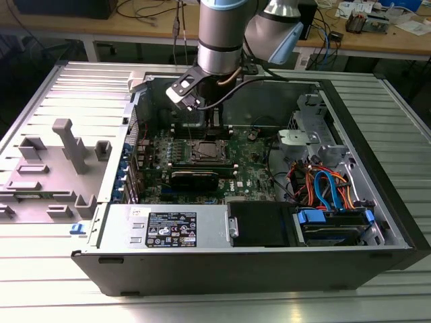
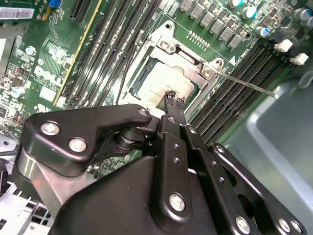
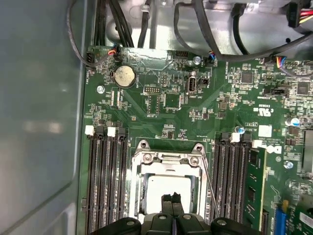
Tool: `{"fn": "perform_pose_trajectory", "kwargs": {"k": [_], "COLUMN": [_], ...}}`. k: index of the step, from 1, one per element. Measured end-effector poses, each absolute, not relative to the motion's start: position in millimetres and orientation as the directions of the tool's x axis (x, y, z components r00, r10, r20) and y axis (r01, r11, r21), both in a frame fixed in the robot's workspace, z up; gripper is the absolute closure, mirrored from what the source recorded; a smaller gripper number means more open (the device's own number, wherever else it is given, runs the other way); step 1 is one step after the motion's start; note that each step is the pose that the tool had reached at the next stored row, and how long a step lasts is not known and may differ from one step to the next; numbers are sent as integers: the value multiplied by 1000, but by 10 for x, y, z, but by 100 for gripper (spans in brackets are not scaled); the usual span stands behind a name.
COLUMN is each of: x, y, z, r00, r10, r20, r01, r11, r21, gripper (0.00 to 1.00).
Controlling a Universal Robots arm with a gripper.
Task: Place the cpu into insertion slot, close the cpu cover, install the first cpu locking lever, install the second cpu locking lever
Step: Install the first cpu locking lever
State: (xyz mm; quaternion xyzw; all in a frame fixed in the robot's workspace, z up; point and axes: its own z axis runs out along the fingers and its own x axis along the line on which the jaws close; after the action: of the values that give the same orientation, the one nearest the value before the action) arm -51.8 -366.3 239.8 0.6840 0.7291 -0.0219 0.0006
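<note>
Gripper was narrow: I saw its two matte black fingertips pinched nearly together with nothing between them, hanging directly over the cpu. The cpu, a flat square with a pale brushed-metal top, sat inside the insertion slot. The cpu cover, a thin silvery stamped frame with a square cut-out, appeared to lie flat around it, with two screw heads at its corners in the first wrist view. One locking lever, a thin bare steel rod, ran along one side of the socket; I couldn't tell if it was latched. Two banks of long black memory slots flanked the socket on the glossy green motherboard, with one round silver coin cell beyond them. In the exterior view the arm, grey tube with pale blue caps, dropped into the open sheet-metal case from 12 o'clock and partly blocked the far edge of the board. One long black card lay at 6 o'clock of the socket, a tangle of blue and orange cables at 3 to 4 o'clock, a silvery box with a black label at 7 o'clock, and a grey moulded fixture at 9 o'clock outside the case on the ribbed metal bench.
</note>
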Motion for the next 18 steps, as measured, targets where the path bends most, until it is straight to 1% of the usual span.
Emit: {"fn": "perform_pose_trajectory", "kwargs": {"k": [5, 7, 14, 18], "x": [-543, -545, -546, -545], "y": [-3665, -3665, -3665, -3665], "z": [2408, 2405, 2400, 2397], "r00": [-79, -136, -272, -369], "r10": [997, 990, 962, 929], "r20": [-28, -28, -28, -28], "r01": [996, 990, 962, 929], "r11": [78, 135, 271, 369], "r21": [-31, -31, -31, -31], "gripper": [89, 89, 89, 89]}}
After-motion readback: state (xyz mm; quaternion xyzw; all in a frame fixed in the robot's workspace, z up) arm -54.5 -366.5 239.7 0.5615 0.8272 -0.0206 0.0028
